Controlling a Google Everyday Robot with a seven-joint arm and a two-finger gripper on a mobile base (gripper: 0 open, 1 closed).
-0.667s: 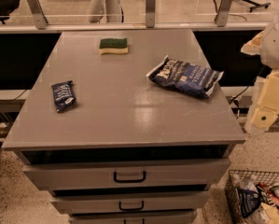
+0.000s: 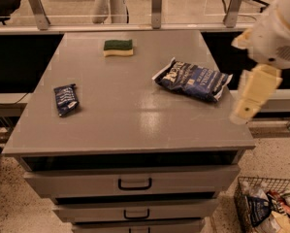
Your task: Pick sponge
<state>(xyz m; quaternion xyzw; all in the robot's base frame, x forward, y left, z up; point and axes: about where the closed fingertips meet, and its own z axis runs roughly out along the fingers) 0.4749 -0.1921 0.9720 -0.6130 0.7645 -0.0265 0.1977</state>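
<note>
One arm only, so no choosing between hands. Found the gripper (image 2: 249, 103) hanging just off the right edge of the table (image 2: 135, 130), out past the tabletop rather than over it. Found it wide open, without any hold on anything; saw nothing plainly in it. Spotted the sponge (image 2: 118, 47) well apart from the gripper, far to its left and farther back, close to the table's far edge. Saw it lying flat, green layer uppermost, yellow foam showing along the near side. Read its long axis as running left to right, along that far edge, so roughly crosswise to a reach straight toward the back. Noted the bag (image 2: 193, 80) between gripper and sponge, nearly on the straight line from one to the other, and the nearer of the two to the gripper. Placed the packet (image 2: 66, 99) farther left again and nearer the front, well clear of both sponge and gripper. Judged the pick not yet begun: called for a long move leftward and toward the back first, preferably passing above or behind the bag so as not to shove it. Favoured coming down from above onto the green face and closing across the short width, front to back.
</note>
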